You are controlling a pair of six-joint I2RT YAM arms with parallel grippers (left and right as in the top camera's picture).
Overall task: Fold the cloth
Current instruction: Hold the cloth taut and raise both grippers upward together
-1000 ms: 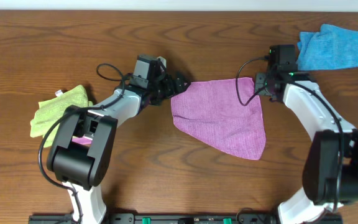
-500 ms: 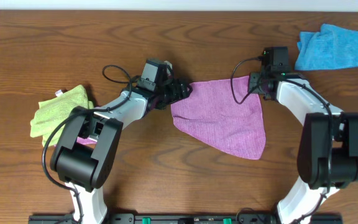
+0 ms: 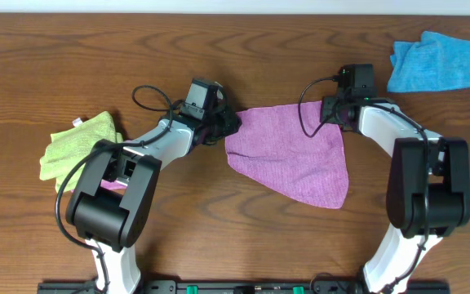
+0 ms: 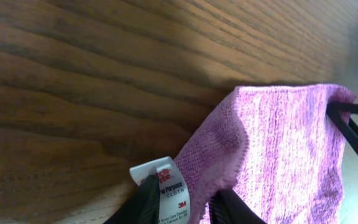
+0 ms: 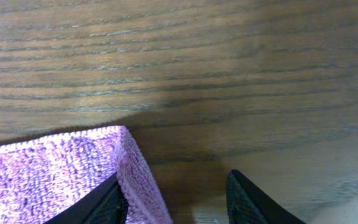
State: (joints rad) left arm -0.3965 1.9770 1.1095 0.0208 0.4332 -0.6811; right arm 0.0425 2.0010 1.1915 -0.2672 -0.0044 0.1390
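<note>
Cloth (image 3: 292,159) flat on table (image 3: 219,57), mid-way between arms. Overhead: left gripper (image 3: 228,122) at cloth's far-left corner, right gripper (image 3: 333,110) at far-right corner. Lime-green cloth (image 3: 76,143) far left, blue cloth (image 3: 435,64) far right, both well apart.

Left wrist: fingers (image 4: 143,202) closing on corner, white tag (image 4: 166,186) between them.

Right wrist: jaws apart, holding nothing; corner touches one finger, other over bare wood.

The cloth (image 3: 292,159) lies between left tool (image 3: 228,122) and right tool (image 3: 333,113).
</note>
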